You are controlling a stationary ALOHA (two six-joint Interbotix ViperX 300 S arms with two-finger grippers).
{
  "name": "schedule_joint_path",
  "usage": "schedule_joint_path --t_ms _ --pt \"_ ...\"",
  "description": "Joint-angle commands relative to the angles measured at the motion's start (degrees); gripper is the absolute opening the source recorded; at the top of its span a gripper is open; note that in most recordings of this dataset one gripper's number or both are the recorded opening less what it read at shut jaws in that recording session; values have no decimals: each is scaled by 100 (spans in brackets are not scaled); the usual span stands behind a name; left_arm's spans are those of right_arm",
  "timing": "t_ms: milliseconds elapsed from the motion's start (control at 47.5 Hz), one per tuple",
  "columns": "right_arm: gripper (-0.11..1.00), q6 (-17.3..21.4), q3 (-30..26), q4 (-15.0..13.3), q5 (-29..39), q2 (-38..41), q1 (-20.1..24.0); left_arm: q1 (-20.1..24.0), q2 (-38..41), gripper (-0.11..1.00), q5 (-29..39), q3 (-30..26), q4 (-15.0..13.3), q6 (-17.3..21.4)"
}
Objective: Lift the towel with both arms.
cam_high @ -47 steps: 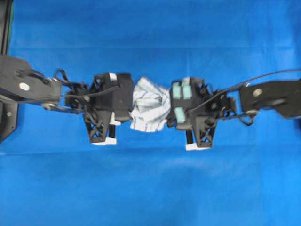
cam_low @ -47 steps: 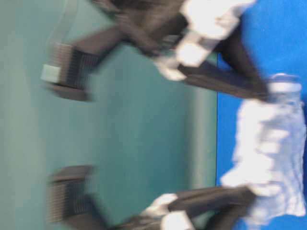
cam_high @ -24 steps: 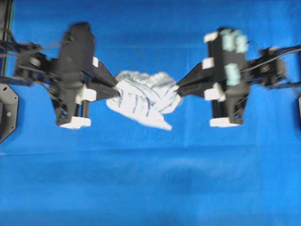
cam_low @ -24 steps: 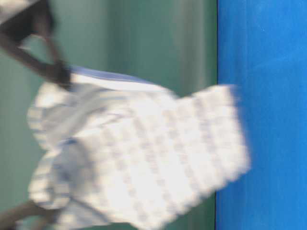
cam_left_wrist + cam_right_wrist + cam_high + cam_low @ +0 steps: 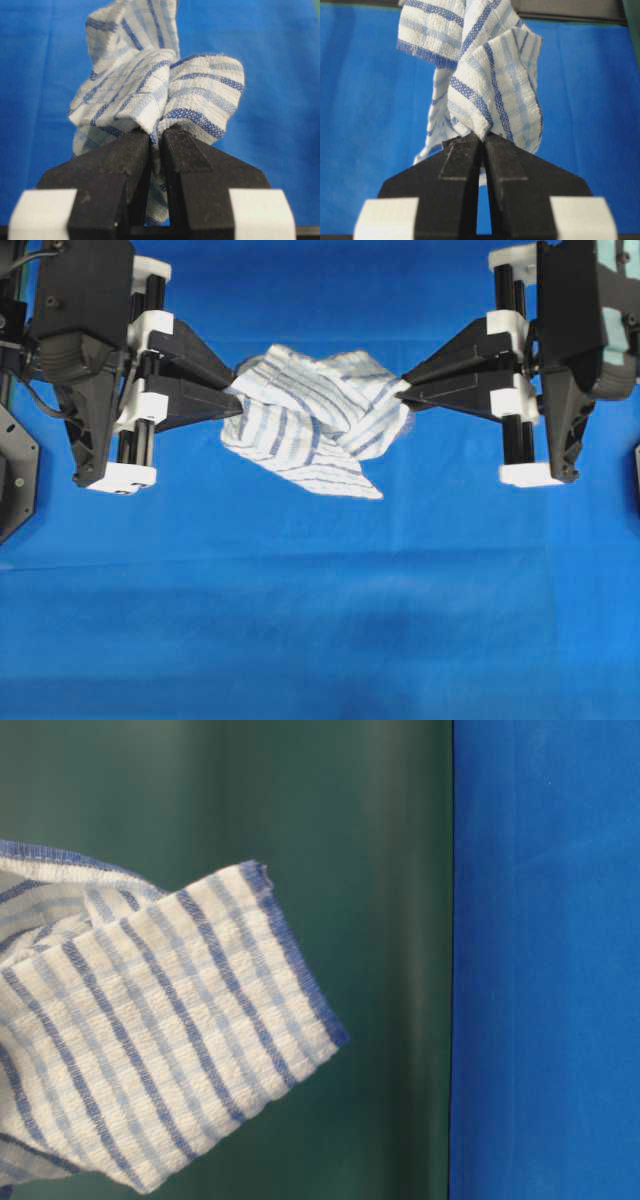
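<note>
The towel [image 5: 315, 418], white with blue and pale stripes, hangs crumpled in the air between my two grippers, well above the blue tablecloth [image 5: 320, 620]. My left gripper [image 5: 238, 393] is shut on the towel's left edge, and my right gripper [image 5: 404, 392] is shut on its right edge. In the left wrist view the towel [image 5: 150, 85] bunches out from the pinched tips of the left gripper [image 5: 156, 134]. The right wrist view shows the right gripper [image 5: 482, 136] clamped on a fold of the towel [image 5: 480, 75]. A hanging corner of the towel [image 5: 150, 1040] fills the left of the table-level view; no gripper shows there.
The blue tablecloth [image 5: 545, 960] covers the whole table under the arms. A dark green wall [image 5: 340, 870] stands behind the towel in the table-level view. A black arm base [image 5: 15, 475] sits at the left edge of the overhead view.
Both grippers have risen toward the overhead camera and moved apart, carrying the towel off the cloth. The towel is now stretched wider between them.
</note>
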Motion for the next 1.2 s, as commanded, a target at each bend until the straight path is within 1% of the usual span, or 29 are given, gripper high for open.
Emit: schedule_joint_path --t_ms 0,84,126,190,211,295,316,337,379,421,484,526,569,653,842,927,1053,1179 --pt "3 -18 -149 -9 18 -18 0 88 -26 5 -35 -158 9 -9" --pt "3 -18 -149 -9 9 -26 0 132 -26 6 -44 -158 9 -18" --pt "3 -18 -149 -9 18 -18 -9 141 -26 12 -53 -158 9 -26" --pt "3 -9 -158 -9 18 -9 0 141 -26 28 -79 -158 9 -26" --pt "4 -9 -149 -9 18 -9 -9 141 -26 36 -79 -149 9 -26" --pt "4 -9 -149 -9 18 0 -9 149 -18 62 -97 -141 9 -18" --pt "7 0 -149 -9 18 0 0 141 -18 68 -97 -132 9 -18" --pt "11 9 -141 -9 18 9 0 141 -18 74 -97 -123 9 -18" --pt "25 9 -141 -9 35 18 0 141 -18 84 -97 -114 9 -18" --pt "39 -9 -132 -18 53 26 0 141 -18 90 -97 -105 18 -18" --pt "57 0 -114 -35 62 26 0 141 -18 90 -97 -97 9 -18" --pt "65 0 -114 -53 62 26 0 141 -18 90 -88 -97 9 -26" --pt "70 9 -114 -62 70 35 0 141 -18 90 -88 -97 18 -26" --pt "66 9 -105 -62 79 35 0 141 -18 90 -88 -79 9 -26" --pt "67 62 -9 -35 202 70 9 70 35 90 -105 44 9 -35" --pt "67 97 149 -18 193 114 35 18 149 90 -149 211 9 -44" --pt "67 264 501 -9 167 237 141 -114 413 90 -343 475 9 -44" --pt "67 457 853 -9 18 431 264 -237 765 90 -703 756 9 -44"
